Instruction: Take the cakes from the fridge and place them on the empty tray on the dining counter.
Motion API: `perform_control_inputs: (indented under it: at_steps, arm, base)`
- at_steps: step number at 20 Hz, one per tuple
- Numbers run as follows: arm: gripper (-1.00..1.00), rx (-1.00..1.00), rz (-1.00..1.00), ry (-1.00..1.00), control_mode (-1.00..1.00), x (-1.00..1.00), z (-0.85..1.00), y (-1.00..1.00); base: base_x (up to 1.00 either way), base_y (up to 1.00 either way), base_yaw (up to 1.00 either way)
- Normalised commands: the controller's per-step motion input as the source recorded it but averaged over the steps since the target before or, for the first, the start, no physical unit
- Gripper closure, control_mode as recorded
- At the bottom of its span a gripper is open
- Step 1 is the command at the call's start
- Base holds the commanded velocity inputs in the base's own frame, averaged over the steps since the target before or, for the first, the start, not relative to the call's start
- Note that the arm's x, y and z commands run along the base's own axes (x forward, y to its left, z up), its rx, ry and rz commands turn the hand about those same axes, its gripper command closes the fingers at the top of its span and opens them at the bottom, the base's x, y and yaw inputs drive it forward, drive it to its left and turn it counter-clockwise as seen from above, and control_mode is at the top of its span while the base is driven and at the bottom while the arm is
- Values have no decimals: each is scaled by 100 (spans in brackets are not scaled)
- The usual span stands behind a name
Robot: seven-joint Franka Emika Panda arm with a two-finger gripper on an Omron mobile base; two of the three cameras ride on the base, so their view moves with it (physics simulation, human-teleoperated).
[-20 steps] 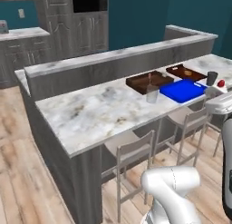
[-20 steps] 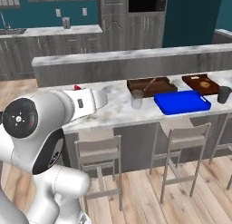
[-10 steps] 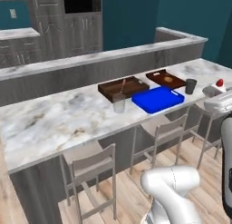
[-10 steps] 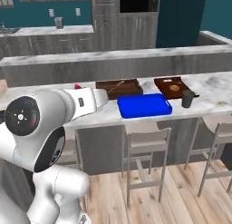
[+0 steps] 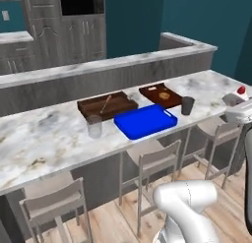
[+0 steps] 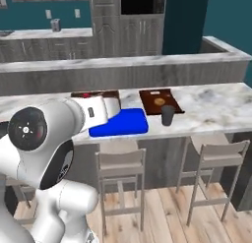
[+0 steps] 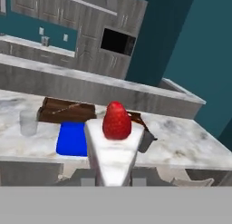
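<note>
My gripper (image 7: 111, 177) is shut on the white cake (image 7: 110, 151), a slice with a red strawberry top (image 7: 117, 120) that stands up between the fingertips (image 7: 80, 176). In the left base view the gripper (image 5: 235, 100) holds that cake (image 5: 232, 97) at the far right, over the end of the marble dining counter (image 5: 44, 138). The blue tray (image 5: 145, 121) (image 6: 120, 123) (image 7: 71, 139) lies empty on the counter, ahead of the cake and lower left of it in the hand view. The fridge is out of view.
Behind the blue tray sit a dark wooden tray (image 5: 107, 106) and a reddish-brown board (image 5: 162, 96) with a cookie on it. A clear glass (image 5: 94, 126) stands left of the tray, a dark cup (image 5: 187, 105) right of it. Stools (image 5: 152, 158) line the counter's front.
The whole picture has shifted: the base has driven along the counter, so the tray now sits nearer and more central. The cake stays in the shut gripper.
</note>
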Motion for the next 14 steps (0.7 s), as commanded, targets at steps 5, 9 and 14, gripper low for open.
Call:
perform_control_inputs:
  at_steps: [5, 9, 14]
  arm:
    - [100, 0, 0, 0, 100, 0, 0, 0]
    - [100, 0, 0, 0, 100, 0, 0, 0]
    - [100, 0, 0, 0, 100, 0, 0, 0]
  base:
    - [100, -35, 29]
    - [96, -60, 38]
    - [86, -31, 33]
